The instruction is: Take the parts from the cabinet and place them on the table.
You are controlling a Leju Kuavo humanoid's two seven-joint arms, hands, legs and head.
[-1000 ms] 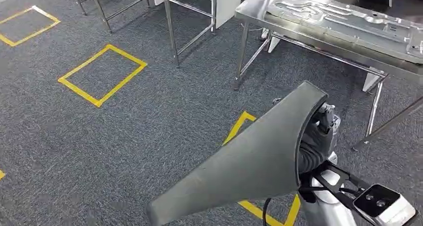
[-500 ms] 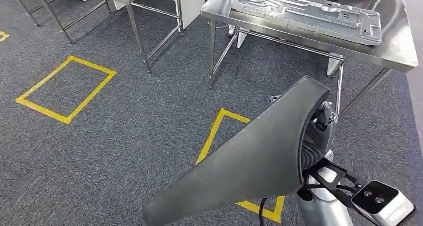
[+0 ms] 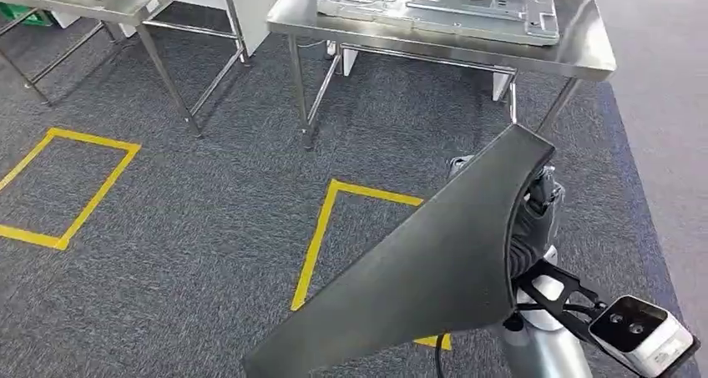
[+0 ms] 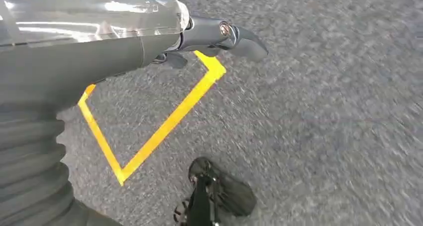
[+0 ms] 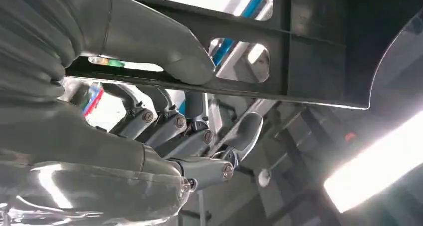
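A large dark grey curved panel part (image 3: 417, 278) crosses the lower middle of the head view, and my right hand (image 3: 532, 219) grips it at its upper right edge. In the right wrist view the thumb (image 5: 164, 51) presses on one face of the part (image 5: 309, 61) and the fingers (image 5: 199, 136) curl under the other. A steel table (image 3: 584, 57) stands ahead at the top, carrying a flat silver stamped plate (image 3: 434, 2). My left hand (image 4: 199, 36) hangs over the carpet, fingers extended and holding nothing.
Yellow tape marks a square (image 3: 321, 228) on the grey carpet just in front of the table, and another square (image 3: 92, 186) lies to the left. A second steel table (image 3: 125, 2) stands at the top left. Table legs (image 3: 300, 103) reach down to the floor.
The camera has turned: the table with the silver plate has shifted from the upper right to top centre. The dark part stays in my right hand.
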